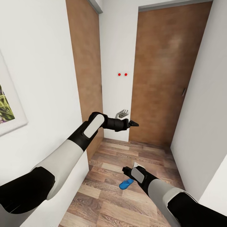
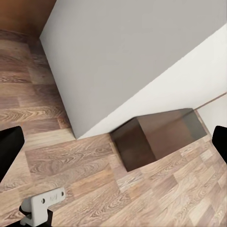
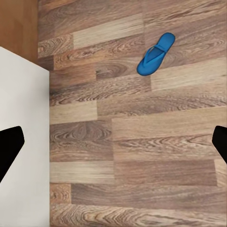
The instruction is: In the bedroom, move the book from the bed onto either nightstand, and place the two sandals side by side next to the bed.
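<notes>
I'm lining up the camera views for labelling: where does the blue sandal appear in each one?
Head view: the blue sandal lies low, right of centre, on the floor beside the right gripper.
Left wrist view: I don't see it among the wall and floor here.
Right wrist view: upper right, flat on the planks.
Shared landmark: the wood-plank floor.

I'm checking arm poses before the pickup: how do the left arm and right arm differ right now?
In the head view, the left gripper is raised, reaching toward the brown door; the right gripper hangs low above the wood floor. The blue sandal lies on the floor near the right gripper, while none shows near the left gripper. Both grippers are open and hold nothing.
</notes>
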`<state>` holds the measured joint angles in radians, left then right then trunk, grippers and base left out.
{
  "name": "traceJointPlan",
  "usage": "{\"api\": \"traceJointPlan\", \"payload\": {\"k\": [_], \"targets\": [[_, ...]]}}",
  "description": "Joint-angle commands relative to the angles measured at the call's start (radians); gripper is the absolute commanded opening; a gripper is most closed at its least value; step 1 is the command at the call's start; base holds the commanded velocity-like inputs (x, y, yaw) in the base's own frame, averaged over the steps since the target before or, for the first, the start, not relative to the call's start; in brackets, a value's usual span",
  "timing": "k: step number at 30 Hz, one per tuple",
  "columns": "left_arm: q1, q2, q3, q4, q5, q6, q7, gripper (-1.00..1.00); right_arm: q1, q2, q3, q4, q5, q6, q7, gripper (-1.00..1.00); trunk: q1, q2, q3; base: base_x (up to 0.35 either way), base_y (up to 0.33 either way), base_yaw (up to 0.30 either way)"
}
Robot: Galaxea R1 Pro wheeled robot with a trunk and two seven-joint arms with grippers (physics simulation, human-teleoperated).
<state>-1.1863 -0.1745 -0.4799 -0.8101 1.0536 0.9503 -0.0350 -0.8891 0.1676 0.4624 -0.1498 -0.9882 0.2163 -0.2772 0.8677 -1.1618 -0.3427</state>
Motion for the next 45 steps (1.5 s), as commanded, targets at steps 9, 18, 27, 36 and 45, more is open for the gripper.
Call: {"api": "traceJointPlan", "payload": {"k": [9,18,27,36,45], "targets": [[-0.001,0.0,0.0,0.0,-0.003,0.002,-0.003,1.0,-0.001,-0.001,0.008,-0.002,-0.006,0.005,-0.007,1.0,0.035,-0.064,-0.044,0.0,0.0,0.0],[-0.001,0.0,0.0,0.0,-0.003,0.002,-0.003,1.0,-0.001,-0.001,0.007,-0.002,-0.006,0.005,-0.007,1.0,0.069,-0.127,-0.086,0.0,0.0,0.0],[-0.001,0.0,0.0,0.0,-0.003,0.002,-0.003,1.0,-0.001,-0.001,0.008,-0.003,-0.005,0.007,-0.056,1.0,0.104,-0.19,-0.129,0.0,0.0,0.0],[-0.001,0.0,0.0,0.0,-0.003,0.002,-0.003,1.0,-0.004,-0.003,0.01,-0.007,0.002,0.016,-0.133,1.0,0.138,-0.253,-0.171,0.0,0.0,0.0],[-0.001,0.0,0.0,0.0,-0.003,0.002,-0.003,1.0,-0.022,-0.003,0.011,-0.016,0.024,0.088,-0.159,1.0,0.173,-0.316,-0.214,0.0,0.0,0.0]]}}
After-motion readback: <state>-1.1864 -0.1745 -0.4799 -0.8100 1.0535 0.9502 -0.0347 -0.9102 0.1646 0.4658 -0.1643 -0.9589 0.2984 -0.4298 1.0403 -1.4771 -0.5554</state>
